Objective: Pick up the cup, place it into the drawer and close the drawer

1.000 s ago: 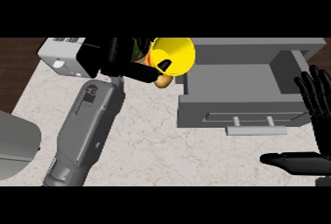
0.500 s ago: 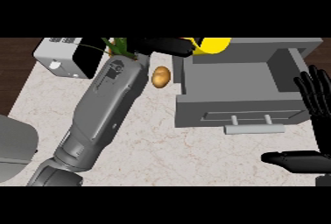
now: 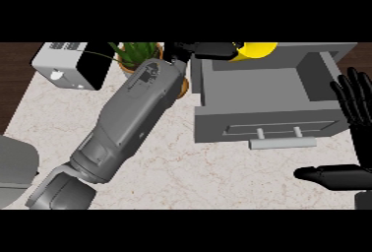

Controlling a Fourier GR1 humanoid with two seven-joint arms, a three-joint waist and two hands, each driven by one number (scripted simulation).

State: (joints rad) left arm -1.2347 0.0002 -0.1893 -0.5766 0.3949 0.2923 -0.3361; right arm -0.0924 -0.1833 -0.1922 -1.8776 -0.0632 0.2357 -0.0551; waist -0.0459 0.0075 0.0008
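The yellow cup (image 3: 256,49) is at the top of the head view, over the back edge of the open grey drawer (image 3: 265,103). My left hand (image 3: 205,50) is shut on the cup and hides part of it; its grey forearm crosses the counter diagonally. The drawer stands pulled out, its inside bare, with a handle (image 3: 283,143) on its front. My right hand (image 3: 356,101) rests open at the right edge, fingers up, beside the drawer, its thumb low at the right.
A white and black toaster-like box (image 3: 71,64) stands at the back left. A potted green plant (image 3: 137,53) sits behind my left forearm. A grey rounded object (image 3: 13,172) lies at the left edge. The marbled counter (image 3: 210,182) fills the front.
My left hand has carried the yellow cup to the right and back, from beside the toaster to above the drawer's rear edge. The right hand has stayed put.
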